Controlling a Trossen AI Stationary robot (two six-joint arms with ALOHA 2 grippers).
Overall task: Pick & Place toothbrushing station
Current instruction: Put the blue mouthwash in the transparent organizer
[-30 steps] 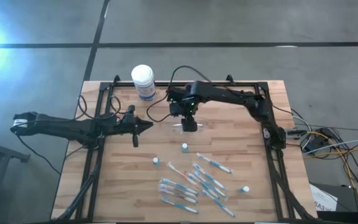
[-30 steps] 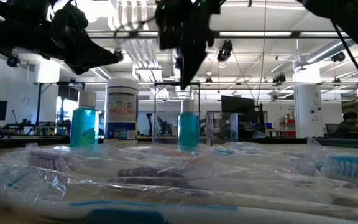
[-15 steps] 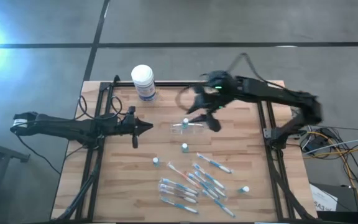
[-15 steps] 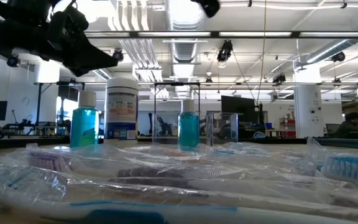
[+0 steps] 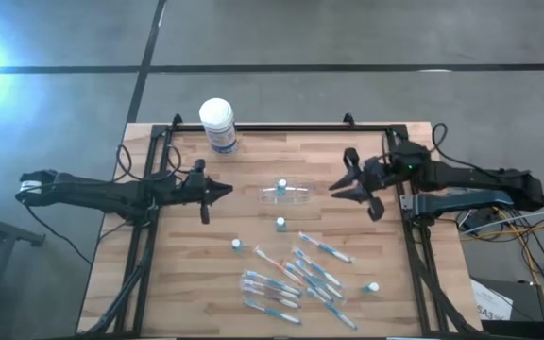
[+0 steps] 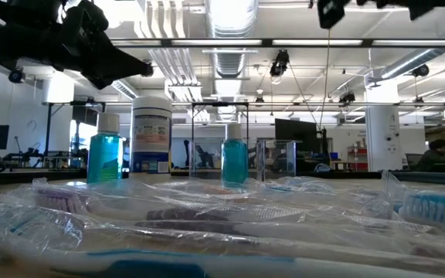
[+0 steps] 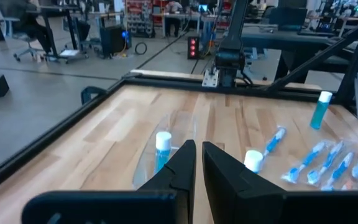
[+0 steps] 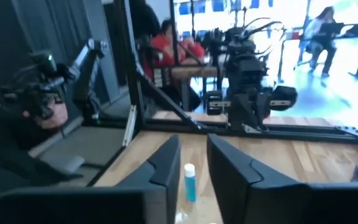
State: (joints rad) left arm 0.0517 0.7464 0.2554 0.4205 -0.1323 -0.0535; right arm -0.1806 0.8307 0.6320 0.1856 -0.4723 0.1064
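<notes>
— Two arms over the table (image 5: pixel 159 283), neither carrying anything. The left gripper (image 5: pixel 223 190) hangs left of centre, jaws pinched almost together. The right gripper (image 5: pixel 340 185) sits right of centre, jaws only narrowly apart.

— What worries you?

— Biggest first: the white-lidded tub (image 5: pixel 217 123) at the far left edge. It isn't part of the job, so a reach there would be wasted. Then the clear cup (image 5: pixel 289 195) mid-table, between the grippers. It looks light and hard to see, so jaws this narrow would likely shove or tip it.

— And the toothbrushes (image 5: pixel 286 280)?

— Heaped on the near side, overlapping in crinkly wrap. A pinch could lift two, or slip off one.

— The little capped bottles (image 5: pixel 280 224)?

— Scattered around, one standing inside the cup. I'd guess a passing finger would topple them.
</notes>
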